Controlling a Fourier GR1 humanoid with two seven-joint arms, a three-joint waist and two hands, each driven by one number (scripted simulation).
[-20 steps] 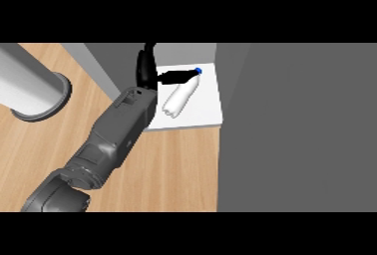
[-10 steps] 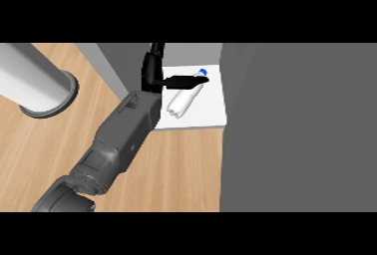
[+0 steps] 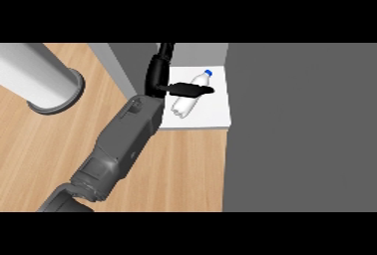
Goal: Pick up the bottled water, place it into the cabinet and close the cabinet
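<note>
Bottled water (image 3: 190,97): lying on white cabinet shelf (image 3: 213,117), cap at 1 o'clock; left hand (image 3: 165,79): fingers straight, thumb across bottle, gripping nothing.

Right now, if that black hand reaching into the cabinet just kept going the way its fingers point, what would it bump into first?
The hand points toward the view's top, deeper into the cabinet. It would probably meet the cabinet's back first, though depth is unclear. The water bottle lies to its right, under the thumb, not ahead of the fingers.

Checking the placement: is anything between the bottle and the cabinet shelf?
No. The bottle already lies on the white shelf, with the left hand beside it, thumb across its middle. Nothing visible blocks it.
</note>
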